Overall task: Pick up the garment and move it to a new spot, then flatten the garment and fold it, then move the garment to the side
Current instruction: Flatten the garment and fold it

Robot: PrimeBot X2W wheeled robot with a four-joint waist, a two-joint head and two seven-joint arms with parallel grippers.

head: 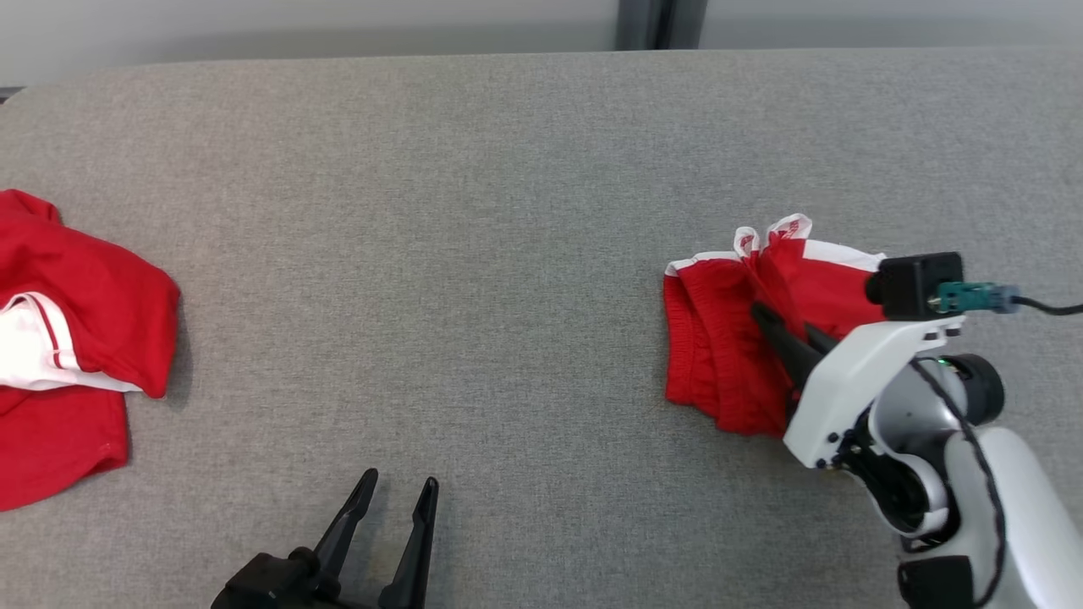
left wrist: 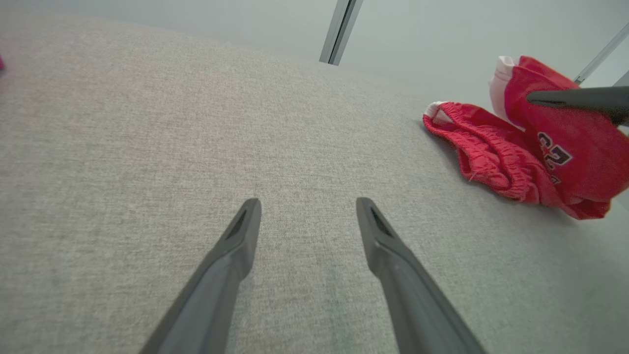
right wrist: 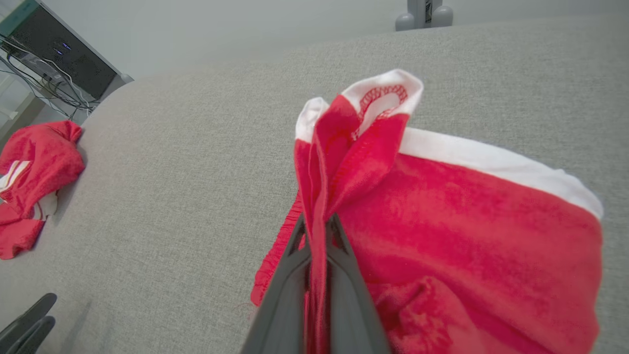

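Right tool [right wrist: 317,226] clamped on a pinched fold of the garment [right wrist: 467,221], right side of tabletop [head: 508,211], evidently for lifting. Left tool [head: 400,480] apart, idle at near edge.

**Looks like a robotics lab**

A wide table [head: 525,169] covered in grey fabric stands before bare pale walls [right wrist: 221,34]. Off its corner, a black electronics box [right wrist: 64,54] with small lights trails loose cables [right wrist: 46,91], and a grey metal post [left wrist: 340,32] rises behind.
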